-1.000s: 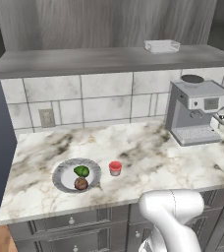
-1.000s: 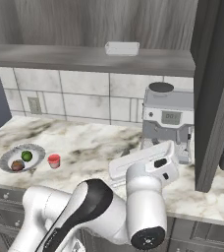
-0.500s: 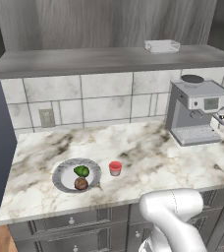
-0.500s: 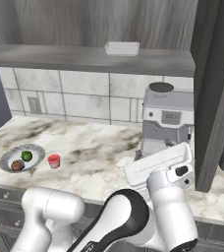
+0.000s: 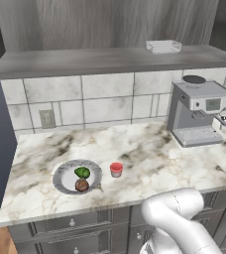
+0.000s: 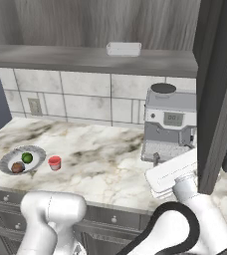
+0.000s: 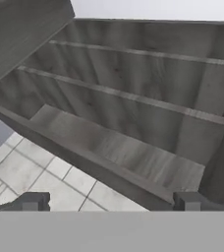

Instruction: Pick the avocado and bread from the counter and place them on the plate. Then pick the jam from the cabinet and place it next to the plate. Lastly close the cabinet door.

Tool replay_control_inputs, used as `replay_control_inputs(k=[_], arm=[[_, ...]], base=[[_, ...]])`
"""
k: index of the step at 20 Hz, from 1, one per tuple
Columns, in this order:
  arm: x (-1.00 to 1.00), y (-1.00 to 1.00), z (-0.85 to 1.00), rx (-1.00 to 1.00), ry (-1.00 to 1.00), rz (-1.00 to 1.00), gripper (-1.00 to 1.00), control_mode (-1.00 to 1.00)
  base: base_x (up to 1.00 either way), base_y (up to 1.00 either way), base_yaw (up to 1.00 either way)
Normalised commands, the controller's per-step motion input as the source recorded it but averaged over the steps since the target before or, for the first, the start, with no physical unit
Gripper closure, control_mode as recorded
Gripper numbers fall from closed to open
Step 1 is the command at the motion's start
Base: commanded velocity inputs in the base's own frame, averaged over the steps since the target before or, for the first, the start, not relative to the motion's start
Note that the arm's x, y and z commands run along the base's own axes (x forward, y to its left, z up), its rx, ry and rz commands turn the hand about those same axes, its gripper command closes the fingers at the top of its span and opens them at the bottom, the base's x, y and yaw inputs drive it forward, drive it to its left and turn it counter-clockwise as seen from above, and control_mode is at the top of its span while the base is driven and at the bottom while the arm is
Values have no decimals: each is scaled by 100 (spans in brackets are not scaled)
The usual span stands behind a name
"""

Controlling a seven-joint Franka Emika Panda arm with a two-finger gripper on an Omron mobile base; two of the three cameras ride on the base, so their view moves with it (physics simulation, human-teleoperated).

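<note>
Judging the last step to be in hand: closing the cabinet door (image 6: 217, 89), which is standing open, edge-on, at the far right in the right base view. Seeing the rest as done: the avocado (image 5: 82, 172) and the bread (image 5: 82, 185) lying together on the plate (image 5: 57, 177) at the near left of the counter (image 5: 149, 158), with the jam (image 5: 116, 169) standing just to the right of the plate, apart from its rim.

Looking up from the hand view into the cabinet (image 7: 119, 98) and along its grey shelf board (image 7: 119, 152), with the gripper (image 7: 111, 205) spread wide and holding nothing.

Doing it well probably means:
- getting behind the door's outer face or its free edge, rather than reaching into the cupboard;
- pushing with a finger's flat side, not pinching the thin edge;
- following the door's arc round its hinge, easing off near the frame;
- keeping the arm clear of the coffee machine (image 5: 197, 111) below.

Not being able to tell where the knob sits from here.
</note>
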Motion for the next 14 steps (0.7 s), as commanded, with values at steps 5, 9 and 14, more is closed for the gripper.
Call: replay_control_inputs(k=[5,9,14], arm=[[31,-33,0,3,-6,11,-100,-100],[39,-27,-4,4,0,9,-100,-100],[34,-34,-4,4,0,9,-100,-100]], base=[[0,0,0],[0,0,0],[0,0,0]])
